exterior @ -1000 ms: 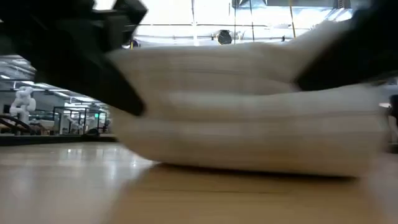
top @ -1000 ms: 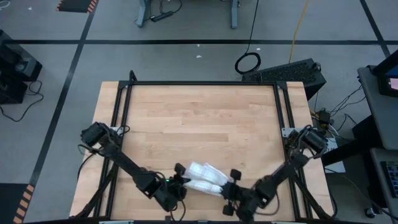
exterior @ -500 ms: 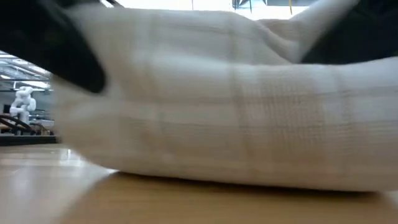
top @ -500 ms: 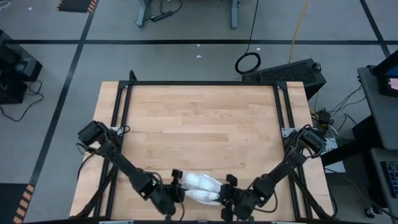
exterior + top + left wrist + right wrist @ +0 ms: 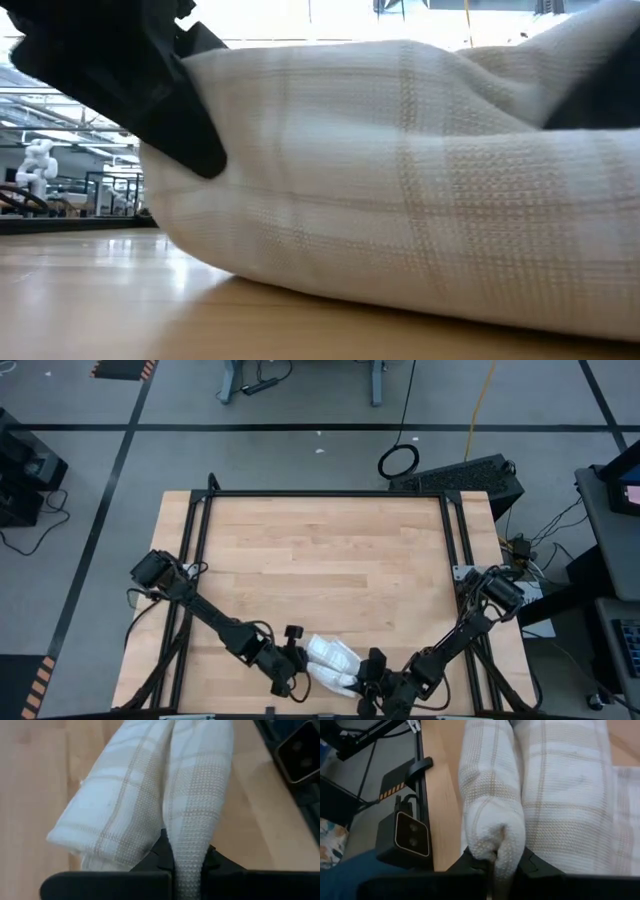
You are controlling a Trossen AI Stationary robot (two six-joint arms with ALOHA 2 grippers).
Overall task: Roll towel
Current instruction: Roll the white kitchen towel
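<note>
Your two grippers are down at the near edge of the table [image 5: 320, 540], and the towel [image 5: 330, 658] lies between them, right by that edge. The left gripper [image 5: 292, 660] is at the towel's left end. Its fingers are squeezed tight on a fold of cloth there; the left wrist view shows that fold [image 5: 192, 845] running down between them. The right gripper [image 5: 368, 672] is at the towel's right end, and its fingers pinch a fat fold [image 5: 495, 820] too.

To roll well, I think you should keep both grips firm and turn both ends at the same speed, so the roll stays even. Keep the towel low on the wood, and do not pull the ends apart, or the cloth may slip out. Mind the near edge, since the towel could drop off it.

The towel is white with thin tan lines crossing it in squares. It is already bunched into a short, thick bundle with a few soft layers. In the low view it [image 5: 400, 180] sits fat and round on the wood.
</note>
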